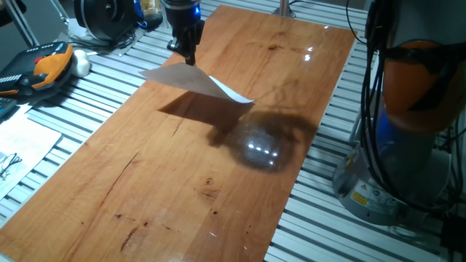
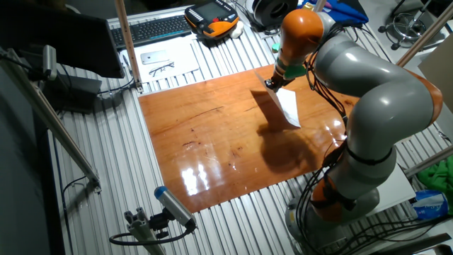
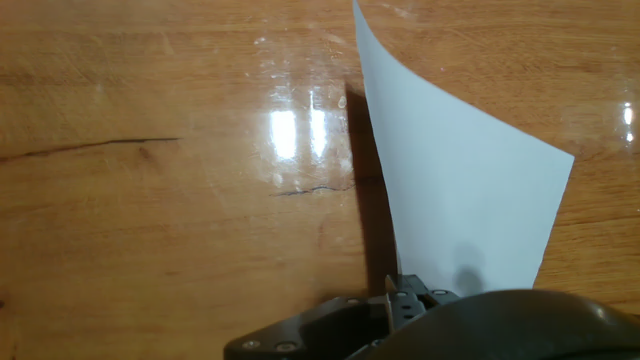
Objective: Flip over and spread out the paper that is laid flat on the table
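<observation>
The paper (image 1: 191, 78) is a thin white sheet held up off the table (image 1: 182, 182), hanging from one edge and sloping down to a free corner on the right. My gripper (image 1: 189, 57) is shut on its upper edge, above the table's far left part. In the other fixed view the paper (image 2: 285, 108) hangs below the gripper (image 2: 272, 83) over the table (image 2: 212, 142). In the hand view the paper (image 3: 450, 190) shows a blank white face, with the pinching fingertips (image 3: 408, 296) at the bottom. No printed text is visible.
Grey ribbed slats (image 1: 87, 109) surround the table. An orange and black controller (image 1: 44, 67) and white printed sheets (image 1: 22, 142) lie at the left. The arm's base (image 1: 408, 109) stands at the right. A keyboard (image 2: 152, 28) and a metal post (image 2: 127, 42) are behind the table.
</observation>
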`<state>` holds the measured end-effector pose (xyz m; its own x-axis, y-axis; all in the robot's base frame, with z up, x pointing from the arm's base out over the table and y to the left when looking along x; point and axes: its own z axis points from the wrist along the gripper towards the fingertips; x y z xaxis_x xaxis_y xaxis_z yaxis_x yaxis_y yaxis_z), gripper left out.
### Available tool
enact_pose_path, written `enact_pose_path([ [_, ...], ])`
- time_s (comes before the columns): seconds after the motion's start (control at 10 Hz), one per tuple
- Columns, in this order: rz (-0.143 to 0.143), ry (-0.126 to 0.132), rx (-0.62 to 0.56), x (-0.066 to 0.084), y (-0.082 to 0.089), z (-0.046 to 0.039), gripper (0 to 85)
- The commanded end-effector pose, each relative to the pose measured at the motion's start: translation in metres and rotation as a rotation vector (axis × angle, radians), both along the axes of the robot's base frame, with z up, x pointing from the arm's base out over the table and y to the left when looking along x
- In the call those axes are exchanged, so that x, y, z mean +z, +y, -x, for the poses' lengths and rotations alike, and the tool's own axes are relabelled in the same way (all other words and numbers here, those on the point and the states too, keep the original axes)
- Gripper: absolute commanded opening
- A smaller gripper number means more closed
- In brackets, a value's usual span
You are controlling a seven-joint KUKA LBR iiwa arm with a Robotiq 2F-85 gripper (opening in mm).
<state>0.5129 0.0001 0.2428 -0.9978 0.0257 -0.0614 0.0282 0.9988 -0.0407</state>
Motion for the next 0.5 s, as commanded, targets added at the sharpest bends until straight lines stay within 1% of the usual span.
enact_pose_path([
  [0.0,-0.001,0.003,0.003,-0.0004,-0.0005,-0.0006,0.0],
  [0.1,-0.005,0.003,0.01,-0.0004,-0.0007,-0.0007,0.0],
  [0.2,-0.003,-0.002,0.017,-0.0004,-0.0007,-0.0007,0.0],
  [0.4,0.012,-0.001,0.017,-0.0004,-0.0007,-0.0007,0.0],
])
